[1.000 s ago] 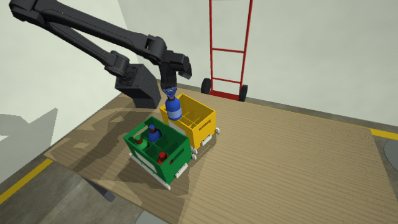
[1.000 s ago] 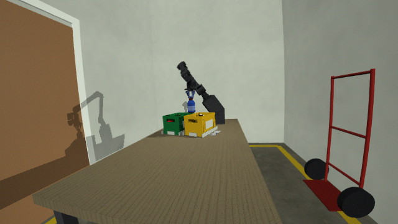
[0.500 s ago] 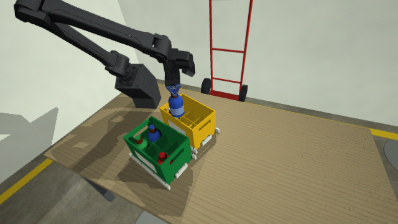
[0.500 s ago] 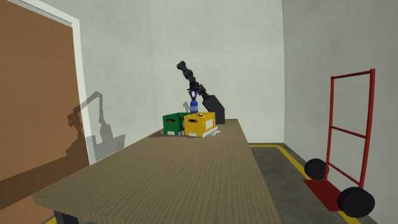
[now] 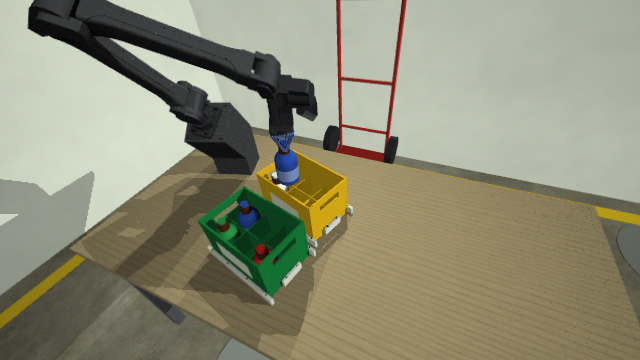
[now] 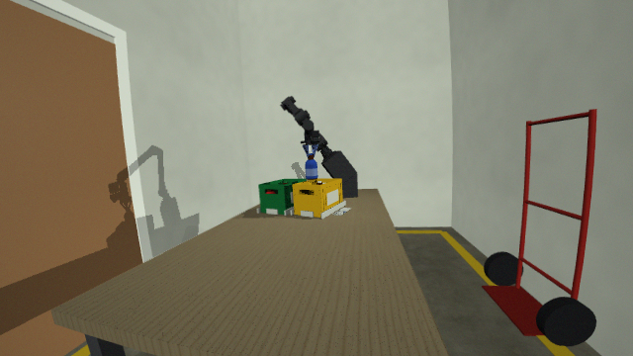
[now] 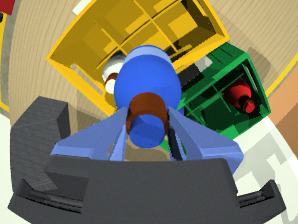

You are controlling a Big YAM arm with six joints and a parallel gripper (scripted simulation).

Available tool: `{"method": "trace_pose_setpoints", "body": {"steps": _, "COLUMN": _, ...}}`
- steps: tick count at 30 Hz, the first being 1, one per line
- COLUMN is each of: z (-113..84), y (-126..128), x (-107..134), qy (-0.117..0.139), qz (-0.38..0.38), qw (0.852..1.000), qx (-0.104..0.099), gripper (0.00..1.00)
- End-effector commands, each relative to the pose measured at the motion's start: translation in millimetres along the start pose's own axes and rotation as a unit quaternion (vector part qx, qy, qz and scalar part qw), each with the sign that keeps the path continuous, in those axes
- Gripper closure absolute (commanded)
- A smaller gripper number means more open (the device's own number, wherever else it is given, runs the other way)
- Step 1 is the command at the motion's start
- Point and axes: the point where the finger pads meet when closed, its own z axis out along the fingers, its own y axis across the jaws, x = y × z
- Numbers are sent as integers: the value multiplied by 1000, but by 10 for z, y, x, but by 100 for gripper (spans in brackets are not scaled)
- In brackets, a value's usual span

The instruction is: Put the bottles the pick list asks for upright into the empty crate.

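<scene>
While the tool [image 5: 283, 142] grips a blue bottle [image 5: 287, 167], a white-capped bottle [image 7: 115, 76] stands below.

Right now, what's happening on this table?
The arm's gripper is clamped on the neck of a blue bottle, holding it upright above the yellow crate, which already holds one bottle with a white label. The green crate beside it holds a blue, a green and a red bottle.
</scene>
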Motion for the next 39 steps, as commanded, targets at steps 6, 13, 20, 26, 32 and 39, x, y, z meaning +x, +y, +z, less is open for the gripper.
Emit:
{"method": "trace_pose_setpoints", "body": {"steps": 6, "z": -288, "y": -169, "x": -274, "qy": -40, "qz": 16, "qw": 999, "qx": 15, "gripper": 100}}
{"method": "trace_pose_setpoints", "body": {"steps": 13, "z": -232, "y": -127, "x": -304, "qy": -32, "qz": 13, "qw": 999, "qx": 12, "gripper": 100}}
{"method": "trace_pose_setpoints", "body": {"steps": 20, "z": -236, "y": -128, "x": -315, "qy": -32, "qz": 12, "qw": 999, "qx": 12, "gripper": 100}}
{"method": "trace_pose_setpoints", "body": {"steps": 26, "z": -253, "y": -139, "x": -314, "qy": -34, "qz": 14, "qw": 999, "qx": 13, "gripper": 100}}
{"method": "trace_pose_setpoints", "body": {"steps": 32, "z": -243, "y": -132, "x": -321, "qy": -33, "qz": 13, "qw": 999, "qx": 12, "gripper": 100}}
{"method": "trace_pose_setpoints", "body": {"steps": 39, "z": -242, "y": -132, "x": -323, "qy": -32, "qz": 12, "qw": 999, "qx": 12, "gripper": 100}}
